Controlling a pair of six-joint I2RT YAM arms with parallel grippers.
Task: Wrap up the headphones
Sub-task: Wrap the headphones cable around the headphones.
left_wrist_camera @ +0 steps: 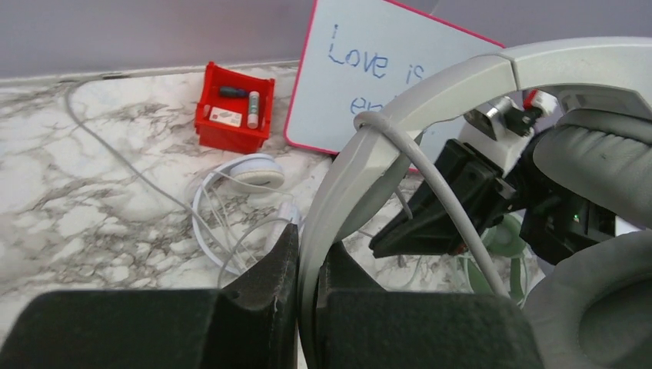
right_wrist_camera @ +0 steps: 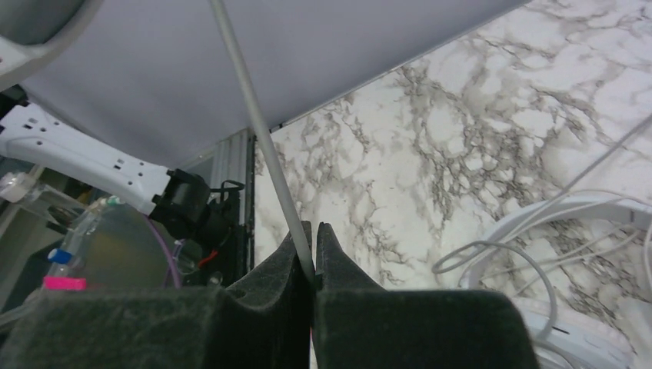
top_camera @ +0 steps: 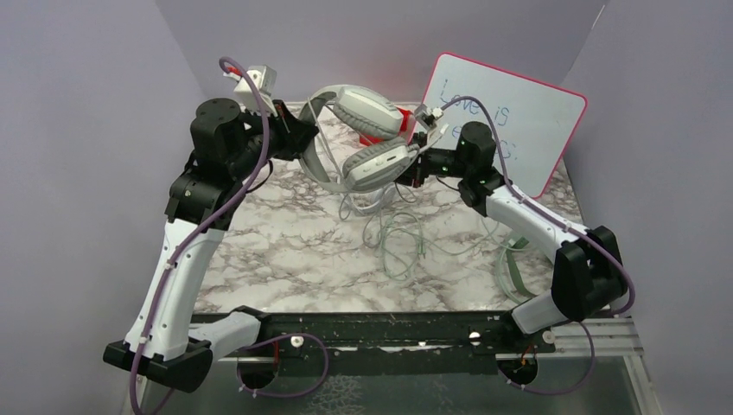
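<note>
Whiteboard (top_camera: 519, 112), red bin (left_wrist_camera: 231, 132) behind; left gripper (left_wrist_camera: 307, 246) clamps headphones (left_wrist_camera: 430, 88) band, right gripper (right_wrist_camera: 314, 231) pinches cable (right_wrist_camera: 247, 92).

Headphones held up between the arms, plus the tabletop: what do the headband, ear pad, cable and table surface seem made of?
Headband: likely hard plastic, smooth pale grey, satin sheen.
Ear pad: soft grey cushion, leatherette-like, puffy and matte.
Cable: thin, smooth, probably rubbery sheath.
Tabletop: white with grey veins; stone or printed laminate, cannot tell.
</note>
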